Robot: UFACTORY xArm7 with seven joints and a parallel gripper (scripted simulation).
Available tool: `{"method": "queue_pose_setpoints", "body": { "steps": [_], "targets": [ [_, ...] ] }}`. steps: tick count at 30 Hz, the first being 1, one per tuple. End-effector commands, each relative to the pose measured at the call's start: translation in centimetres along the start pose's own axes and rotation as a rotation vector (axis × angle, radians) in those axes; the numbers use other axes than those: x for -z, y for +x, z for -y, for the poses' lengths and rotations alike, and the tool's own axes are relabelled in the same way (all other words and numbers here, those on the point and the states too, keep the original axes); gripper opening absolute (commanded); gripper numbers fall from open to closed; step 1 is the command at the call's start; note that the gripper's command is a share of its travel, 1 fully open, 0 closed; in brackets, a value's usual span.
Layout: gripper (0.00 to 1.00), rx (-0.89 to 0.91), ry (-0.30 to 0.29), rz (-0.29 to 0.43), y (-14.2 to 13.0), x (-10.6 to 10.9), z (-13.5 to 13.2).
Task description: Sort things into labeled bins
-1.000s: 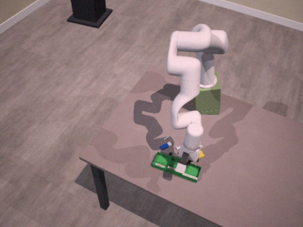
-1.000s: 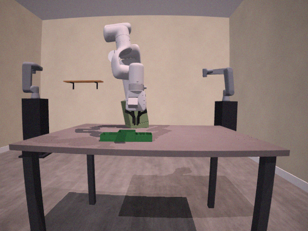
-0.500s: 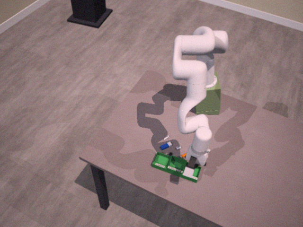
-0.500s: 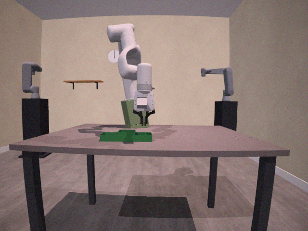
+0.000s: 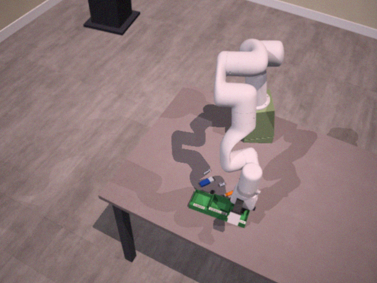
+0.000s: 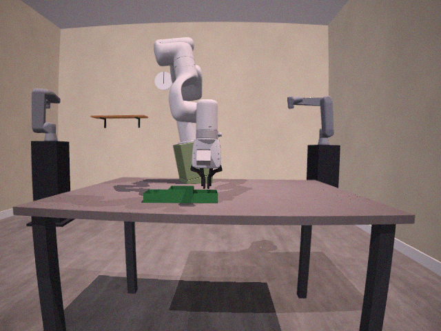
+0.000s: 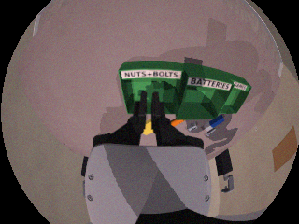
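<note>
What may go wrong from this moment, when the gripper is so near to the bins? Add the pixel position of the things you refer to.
The gripper (image 5: 238, 207) (image 6: 206, 185) (image 7: 149, 99) is over the NUTS+BOLTS bin (image 5: 244, 225) (image 6: 210, 199) (image 7: 133, 67); going lower off-centre might hit a wall and push the bin.

Its fingers are close together, and I cannot see whether they grip anything; a small part might slip unseen.

The orange thing (image 5: 228, 193) (image 7: 177, 123) and yellow thing (image 7: 148, 128) are near that bin, so a low move back might knock them.

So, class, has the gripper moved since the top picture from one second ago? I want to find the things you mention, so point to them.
Yes: the gripper (image 5: 238, 206) (image 6: 206, 187) (image 7: 149, 99) has moved lower, over the green bins (image 5: 244, 224) (image 6: 163, 196) (image 7: 153, 65), at their right end.
</note>
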State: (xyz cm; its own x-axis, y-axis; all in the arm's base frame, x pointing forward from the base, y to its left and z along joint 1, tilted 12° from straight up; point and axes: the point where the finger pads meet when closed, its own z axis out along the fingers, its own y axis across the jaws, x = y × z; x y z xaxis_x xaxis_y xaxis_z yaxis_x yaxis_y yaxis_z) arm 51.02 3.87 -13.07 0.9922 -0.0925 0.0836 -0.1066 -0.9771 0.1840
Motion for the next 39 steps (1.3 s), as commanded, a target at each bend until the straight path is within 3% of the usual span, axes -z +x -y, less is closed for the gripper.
{"method": "queue_pose_setpoints", "body": {
  "steps": [1, 9, 39],
  "targets": [
    [0.07, 0.000, 0.002, -0.004, 0.2, -1.3, 0.1],
    [0.07, 0.000, 0.002, -0.004, 0.2, -2.7, 0.1],
    [0.07, 0.000, 0.002, -0.005, 0.3, -2.7, 0.1]
  ]
}}
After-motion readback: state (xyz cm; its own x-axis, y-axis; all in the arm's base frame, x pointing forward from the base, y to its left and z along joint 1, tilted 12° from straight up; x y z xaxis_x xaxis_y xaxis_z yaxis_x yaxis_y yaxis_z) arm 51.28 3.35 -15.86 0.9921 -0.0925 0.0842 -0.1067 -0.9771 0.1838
